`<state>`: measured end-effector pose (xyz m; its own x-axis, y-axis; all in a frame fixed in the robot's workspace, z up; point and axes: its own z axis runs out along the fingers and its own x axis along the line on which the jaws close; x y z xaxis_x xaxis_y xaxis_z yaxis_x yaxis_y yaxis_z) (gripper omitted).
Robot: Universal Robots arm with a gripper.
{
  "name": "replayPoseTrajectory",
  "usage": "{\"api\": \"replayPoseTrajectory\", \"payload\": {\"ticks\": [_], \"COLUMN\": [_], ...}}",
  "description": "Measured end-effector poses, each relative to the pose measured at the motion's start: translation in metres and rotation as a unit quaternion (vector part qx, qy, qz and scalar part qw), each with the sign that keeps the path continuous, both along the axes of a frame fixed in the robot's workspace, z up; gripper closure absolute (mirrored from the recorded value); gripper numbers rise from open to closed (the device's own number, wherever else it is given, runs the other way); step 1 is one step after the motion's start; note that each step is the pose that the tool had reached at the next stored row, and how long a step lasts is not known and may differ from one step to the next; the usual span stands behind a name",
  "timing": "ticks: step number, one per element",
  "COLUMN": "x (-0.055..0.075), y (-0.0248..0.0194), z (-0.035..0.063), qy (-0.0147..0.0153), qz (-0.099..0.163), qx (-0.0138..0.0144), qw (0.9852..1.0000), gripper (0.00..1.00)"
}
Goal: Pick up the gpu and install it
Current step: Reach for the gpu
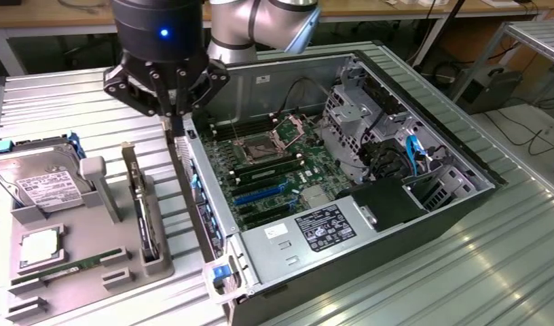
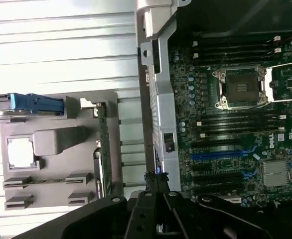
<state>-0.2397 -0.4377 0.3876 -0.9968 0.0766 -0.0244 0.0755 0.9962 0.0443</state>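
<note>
The gpu (image 1: 149, 227) is a thin dark card standing on edge in a slot of the grey holder tray (image 1: 96, 238), with its silver bracket at the far end. In the wrist view the gpu (image 2: 100, 144) shows edge-on in the same slot. My gripper (image 1: 174, 117) hangs above the strip of table between the tray and the open computer case (image 1: 422, 204), close to the case's rear wall (image 2: 158, 109). The gripper (image 2: 156, 186) is shut, and I see nothing held between its fingers. It is apart from the card.
The tray also holds a silver hard drive (image 1: 41, 187), a processor (image 1: 41, 246) and a green RAM stick (image 1: 68, 269). Inside the case lie the motherboard (image 1: 277, 170), its blue expansion slots (image 2: 211, 156), the CPU socket (image 2: 238, 87) and a power supply (image 1: 318, 227). Ribbed metal tabletop (image 1: 494, 272) surrounds everything.
</note>
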Motion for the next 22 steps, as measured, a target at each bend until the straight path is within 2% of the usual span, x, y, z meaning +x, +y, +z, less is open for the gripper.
{"api": "replayPoseTrajectory", "payload": {"ticks": [12, 22], "x": [-0.06, -0.061], "y": [-0.0091, -0.0097], "z": [-0.0201, -0.0208], "qy": [0.0, 0.0], "qz": [0.0, 0.0], "qx": [0.0, 0.0001], "qw": [1.0, 1.0], "gripper": [0.89, 0.89]}}
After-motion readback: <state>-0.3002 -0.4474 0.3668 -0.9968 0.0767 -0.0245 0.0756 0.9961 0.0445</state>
